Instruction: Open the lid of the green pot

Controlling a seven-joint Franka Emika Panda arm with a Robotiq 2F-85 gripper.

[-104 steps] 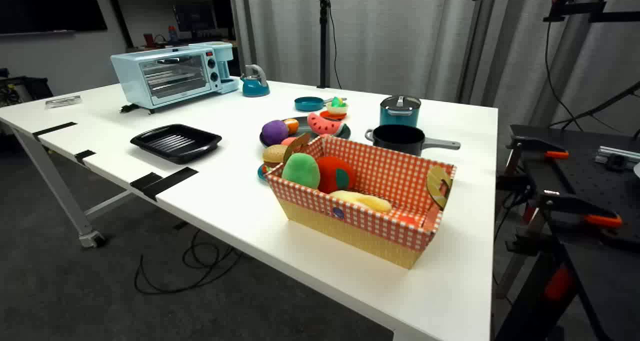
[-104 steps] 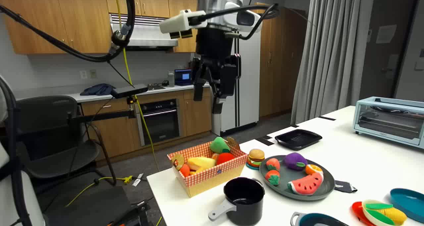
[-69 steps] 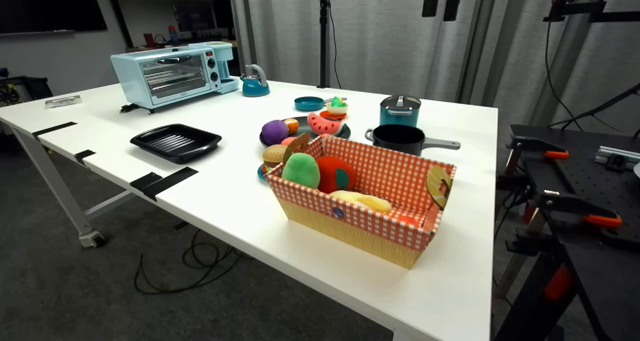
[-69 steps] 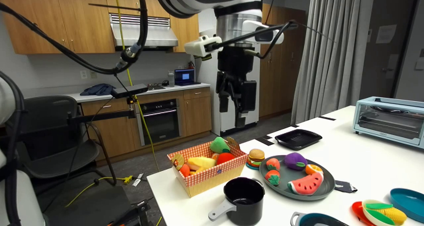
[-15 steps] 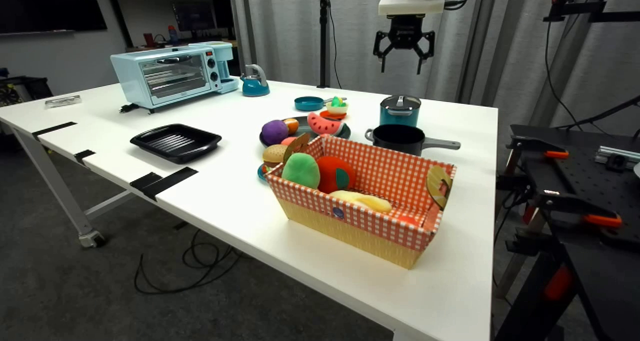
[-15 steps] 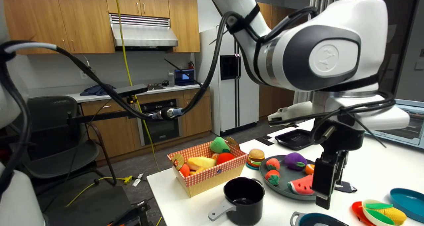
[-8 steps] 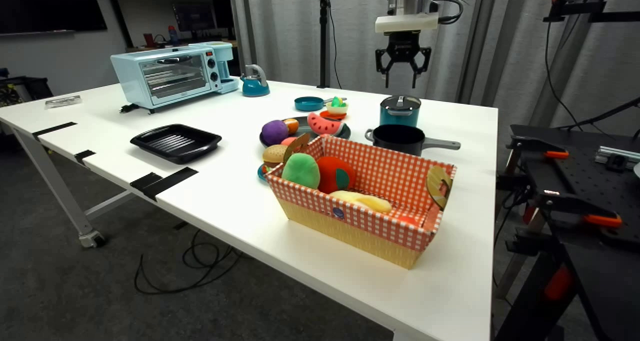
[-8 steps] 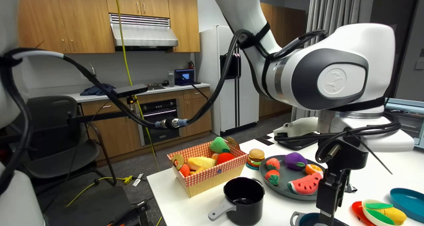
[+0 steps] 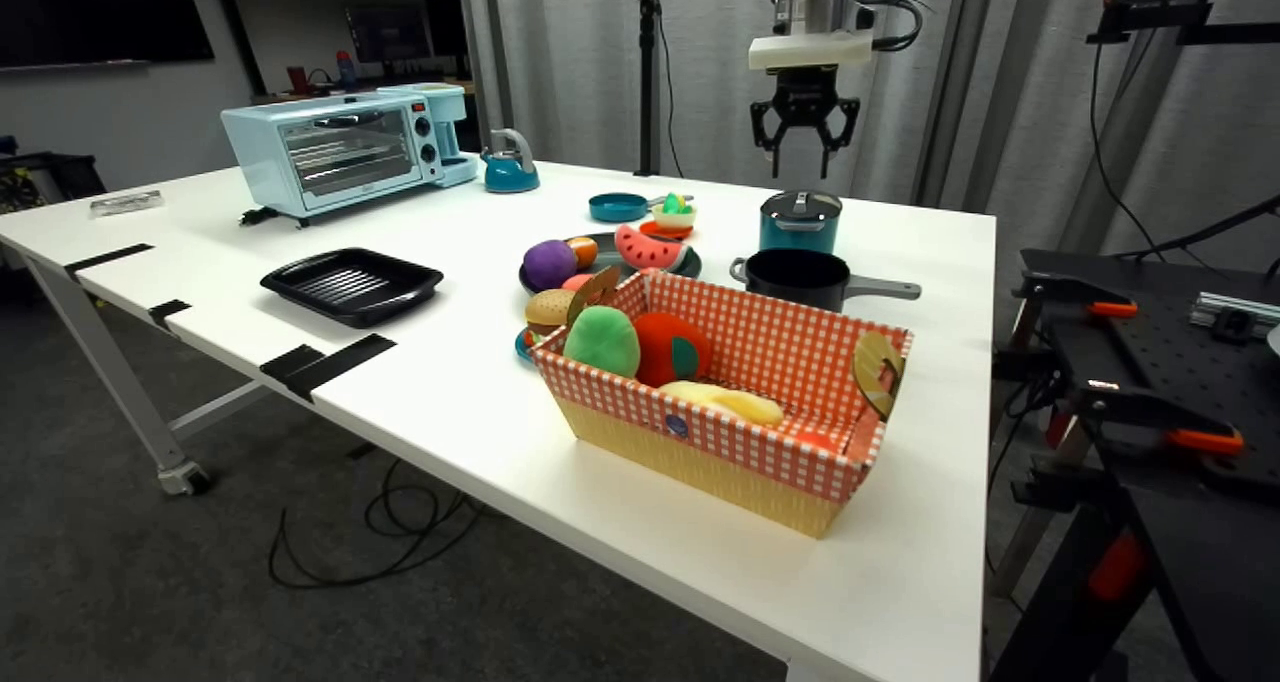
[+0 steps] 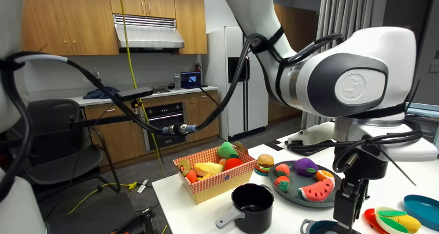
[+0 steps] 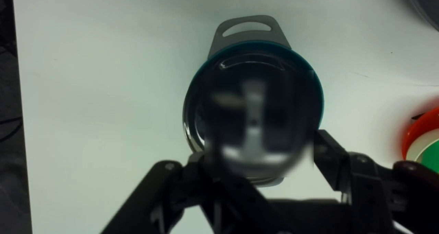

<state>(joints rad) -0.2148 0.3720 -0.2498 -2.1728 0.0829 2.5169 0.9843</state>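
The arm (image 10: 298, 79) slants down from the left in an exterior view and bends at a big rounded joint (image 10: 360, 79) on the right. Beneath it, the wrist (image 9: 808, 12) looks plumb from here, and the gripper (image 9: 800, 173) points straight down. In the wrist view its two fingers (image 11: 331, 162) stand apart, one left, one right.

Lid (image 9: 818, 209) glossy; green pot (image 9: 797, 236) smooth; watermelon (image 10: 317, 190) matt cloth.

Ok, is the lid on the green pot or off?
On: in an exterior view the lid covers the green pot, and the open gripper hangs above it.
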